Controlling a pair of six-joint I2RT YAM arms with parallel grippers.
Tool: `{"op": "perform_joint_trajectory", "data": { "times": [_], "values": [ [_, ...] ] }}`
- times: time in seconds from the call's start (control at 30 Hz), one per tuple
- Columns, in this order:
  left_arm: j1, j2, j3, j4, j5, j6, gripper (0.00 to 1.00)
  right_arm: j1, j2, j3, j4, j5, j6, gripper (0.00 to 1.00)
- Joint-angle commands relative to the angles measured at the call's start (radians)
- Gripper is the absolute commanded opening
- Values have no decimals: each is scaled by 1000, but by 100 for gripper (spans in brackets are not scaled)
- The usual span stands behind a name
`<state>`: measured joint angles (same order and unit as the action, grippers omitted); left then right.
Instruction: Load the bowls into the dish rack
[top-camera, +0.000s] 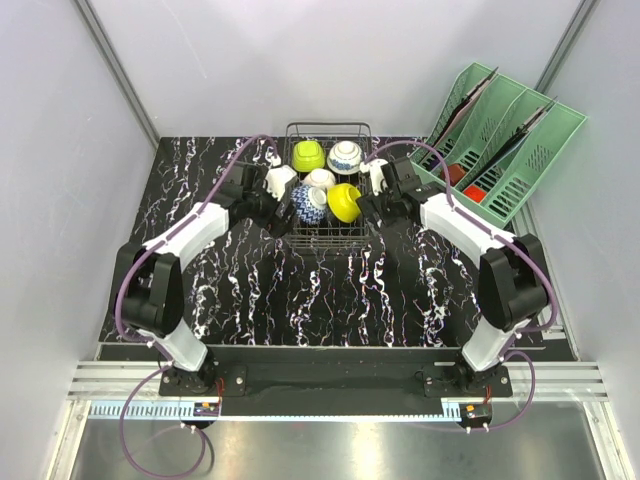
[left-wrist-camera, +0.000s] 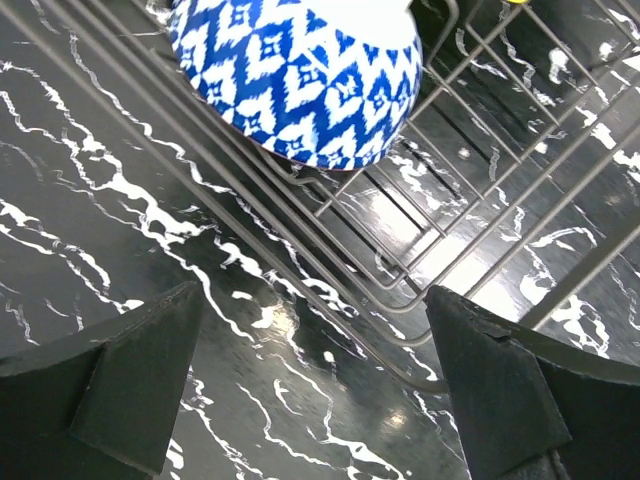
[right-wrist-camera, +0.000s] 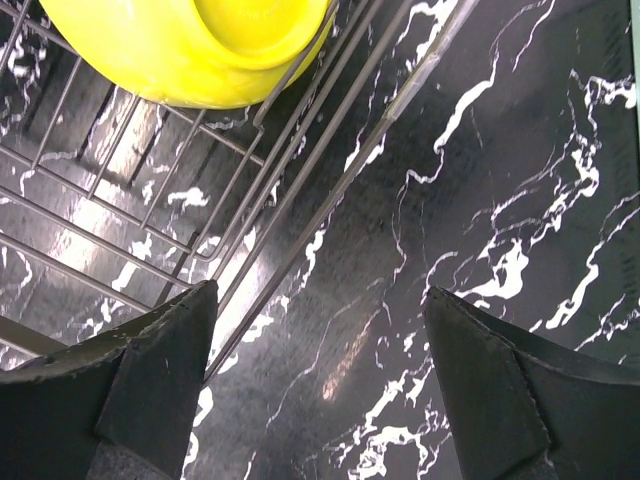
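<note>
On the marbled table (top-camera: 300, 290), far right, stands a mint-green slotted organizer (top-camera: 505, 135).

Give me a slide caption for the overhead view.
Five bowls fill the wire dish rack; the left end effector and right end effector hover open beside it.

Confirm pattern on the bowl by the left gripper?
Bowl: blue-and-white diamond print, clearest in left wrist view.

We find the dish rack (top-camera: 327, 127) at twelve o'clock on the table (top-camera: 260, 290), with five bowls (top-camera: 320, 180) inside it. A slotted organizer (top-camera: 500, 140) stands near the rack's two o'clock.
</note>
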<state>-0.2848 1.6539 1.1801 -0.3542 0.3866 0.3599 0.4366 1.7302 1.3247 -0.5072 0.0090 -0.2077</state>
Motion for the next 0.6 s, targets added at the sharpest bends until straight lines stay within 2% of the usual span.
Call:
{"op": "perform_joint_trajectory", "data": {
  "times": [0.0,0.57],
  "values": [
    [-19,-62,-53,-78,9,34,99,-4,-86,-51,-42,-32,-29,88],
    [-50,-239,-266,-126,1,54,99,83,-300,-272,-51,-83,-36,86]
  ]
}}
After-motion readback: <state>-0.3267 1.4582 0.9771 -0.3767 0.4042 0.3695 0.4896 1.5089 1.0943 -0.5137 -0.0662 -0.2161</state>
